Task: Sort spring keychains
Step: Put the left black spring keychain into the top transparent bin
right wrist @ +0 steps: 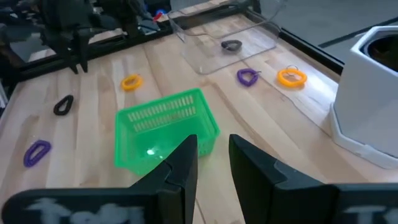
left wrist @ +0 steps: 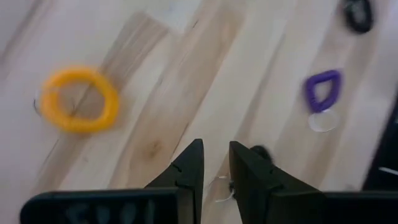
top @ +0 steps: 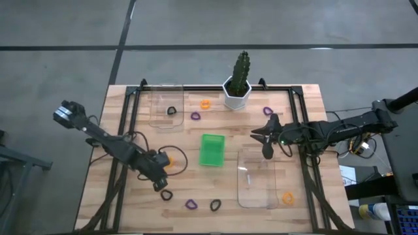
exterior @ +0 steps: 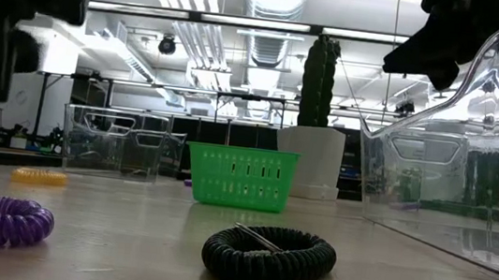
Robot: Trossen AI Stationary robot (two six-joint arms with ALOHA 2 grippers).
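Spring keychains lie scattered on the wooden table: an orange one (top: pixel 168 160), a black one (top: pixel 166 194), a purple one (top: pixel 191 204), another black one (top: pixel 215 205) and, at the near right, an orange one (top: pixel 287 196). More lie at the far side, one black (top: pixel 172 110) inside a clear tray (top: pixel 163 91). My left gripper (top: pixel 160 179) hovers between the orange keychain (left wrist: pixel 79 99) and the black one (left wrist: pixel 261 152); its fingers (left wrist: pixel 214 149) stand slightly apart, with nothing between them. My right gripper (right wrist: pixel 213 142) is open and empty, right of the green tray (top: pixel 211 149).
A second clear tray (top: pixel 256 177) stands at the near right. A white pot with a cactus (top: pixel 237 91) is at the far middle. Black frame rails (top: pixel 127 124) run along the table's left and right sides. Bare wood lies around the green tray (right wrist: pixel 165 124).
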